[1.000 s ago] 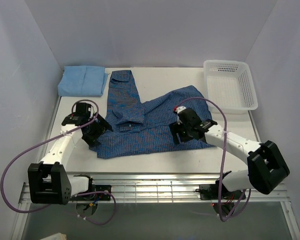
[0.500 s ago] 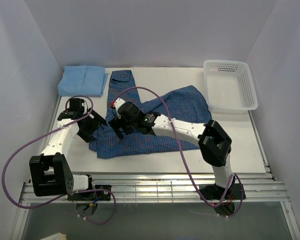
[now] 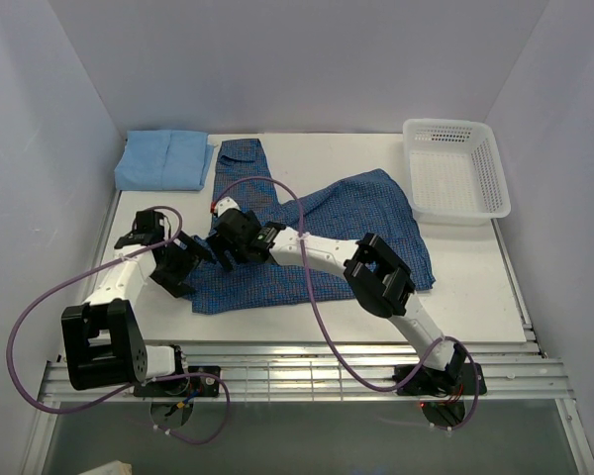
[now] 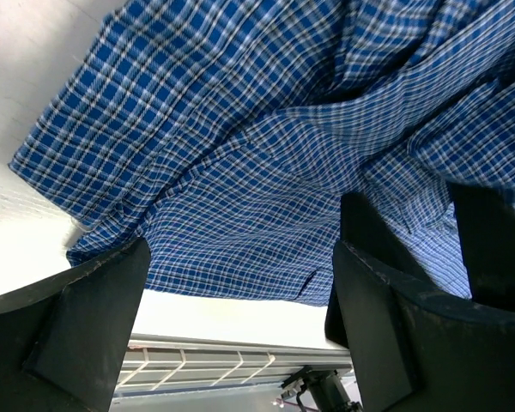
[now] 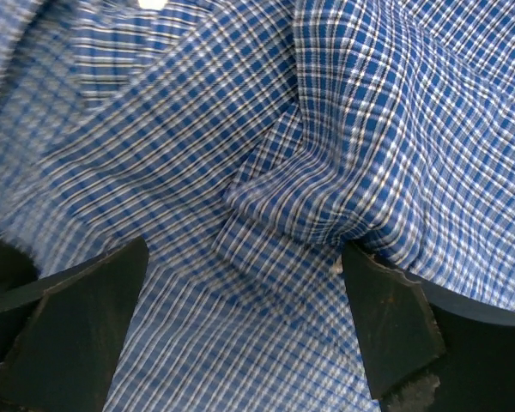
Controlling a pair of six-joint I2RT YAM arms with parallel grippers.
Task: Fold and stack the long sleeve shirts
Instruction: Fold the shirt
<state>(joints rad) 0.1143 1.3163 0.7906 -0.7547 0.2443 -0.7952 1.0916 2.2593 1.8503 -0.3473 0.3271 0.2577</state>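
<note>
1. Left gripper [image 3: 190, 259]: sits at centre left of the overhead view, at the left edge of the dark blue checked shirt [image 3: 361, 210]. The jaws are spread wide. In the left wrist view both fingers [image 4: 77, 330] stand clear of the fabric, with nothing held.
2. Right gripper [image 3: 226, 237]: the right arm [image 3: 376, 277] reaches from lower right across the shirt to centre left. It ends just beside the left gripper. The jaws are spread wide. In the right wrist view a raised fold of check fabric lies between the fingers [image 5: 395, 330], closer to the right-hand one. The fold is not clamped.
3. Dark blue checked shirt: lies unfolded and rumpled across the centre of the table [image 3: 475, 282]. One narrow part extends toward top centre.
4. Light blue shirt [image 3: 163, 158]: lies folded flat in the upper left corner of the table, just beside the upper part of the checked shirt.
5. White mesh basket [image 3: 445, 126]: stands at upper right. The right corner of the checked shirt lies just beside its near left wall; contact cannot be determined.
</note>
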